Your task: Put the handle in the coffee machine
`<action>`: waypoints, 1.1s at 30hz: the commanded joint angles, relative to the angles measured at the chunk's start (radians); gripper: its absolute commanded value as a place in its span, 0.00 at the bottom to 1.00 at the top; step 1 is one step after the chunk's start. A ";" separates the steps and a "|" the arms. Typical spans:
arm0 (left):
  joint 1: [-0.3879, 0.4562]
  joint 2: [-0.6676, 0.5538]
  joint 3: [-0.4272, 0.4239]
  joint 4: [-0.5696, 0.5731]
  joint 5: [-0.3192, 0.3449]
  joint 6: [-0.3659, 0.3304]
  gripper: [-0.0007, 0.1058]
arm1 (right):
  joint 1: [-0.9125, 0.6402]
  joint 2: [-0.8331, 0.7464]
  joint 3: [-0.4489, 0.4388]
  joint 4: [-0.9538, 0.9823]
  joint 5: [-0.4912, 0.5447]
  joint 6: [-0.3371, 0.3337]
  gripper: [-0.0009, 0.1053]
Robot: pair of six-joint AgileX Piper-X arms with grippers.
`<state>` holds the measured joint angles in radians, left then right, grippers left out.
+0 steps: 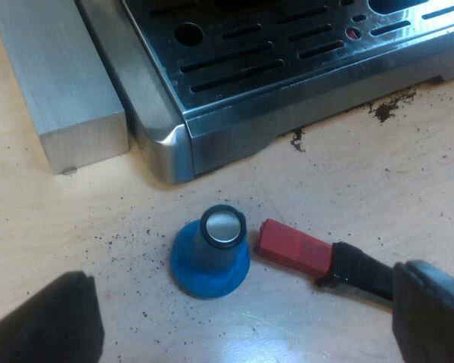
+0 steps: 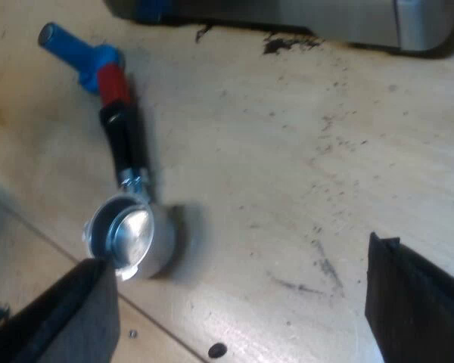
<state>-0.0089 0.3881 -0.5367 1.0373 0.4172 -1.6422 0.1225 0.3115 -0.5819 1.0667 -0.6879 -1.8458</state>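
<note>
holder [image 2: 125, 151] by blue tamper [image 1: 210, 257], machine [image 1: 287, 68] cut off; left gripper [image 1: 246, 276], right gripper [image 2: 236, 252] gaping empty

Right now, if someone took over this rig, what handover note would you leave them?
Left gripper: open, empty, hovering over the blue tamper and the handle's red end, near a front corner of the espresso machine.
Right gripper: open, empty, above the table near the metal holder.
The holder lies loose on the table, cup facing up, red end close beside the tamper.
Done: nothing gripped yet.
Left: grasp the holder and lock it into the machine.
</note>
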 commanded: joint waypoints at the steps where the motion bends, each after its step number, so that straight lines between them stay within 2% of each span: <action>1: 0.001 -0.001 -0.002 -0.011 0.008 -0.007 0.76 | 0.058 -0.003 -0.017 -0.008 0.021 -0.005 0.66; 6: 0.001 -0.001 -0.002 -0.011 0.008 -0.006 0.76 | 0.165 -0.003 -0.017 -0.032 0.082 0.052 0.66; 12: 0.001 -0.001 -0.002 -0.011 0.008 0.021 0.76 | 0.291 -0.003 -0.017 -0.093 0.156 0.165 0.66; 14: 0.001 0.005 -0.004 -0.005 0.008 0.026 0.76 | 0.349 0.007 -0.024 -0.108 0.221 0.202 0.66; 18: 0.001 0.036 -0.004 0.014 0.039 0.026 0.76 | 0.460 0.066 -0.063 -0.107 0.305 0.221 0.67; 21: 0.001 0.064 -0.004 0.015 0.057 0.033 0.76 | 0.576 0.145 -0.106 -0.113 0.363 0.262 0.67; 25: 0.001 0.097 -0.013 0.036 0.115 0.123 0.76 | 0.735 0.259 -0.167 -0.161 0.464 0.348 0.67; 27: 0.001 0.105 -0.028 0.069 0.150 0.153 0.76 | 0.804 0.297 -0.187 -0.185 0.533 0.421 0.67; 29: 0.001 0.106 -0.060 0.141 0.214 0.208 0.76 | 0.883 0.344 -0.206 -0.228 0.605 0.532 0.67; 30: 0.001 0.106 -0.065 0.153 0.233 0.215 0.76 | 0.895 0.355 -0.208 -0.237 0.618 0.552 0.67; 32: 0.001 0.106 -0.098 0.237 0.293 0.272 0.76 | 0.964 0.389 -0.210 -0.263 0.641 0.659 0.67; 33: 0.001 0.106 -0.105 0.259 0.306 0.286 0.76 | 0.980 0.400 -0.210 -0.267 0.645 0.692 0.67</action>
<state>-0.0089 0.4970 -0.6295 1.2587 0.6857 -1.3836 1.0896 0.7068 -0.7804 0.8081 -0.0536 -1.1869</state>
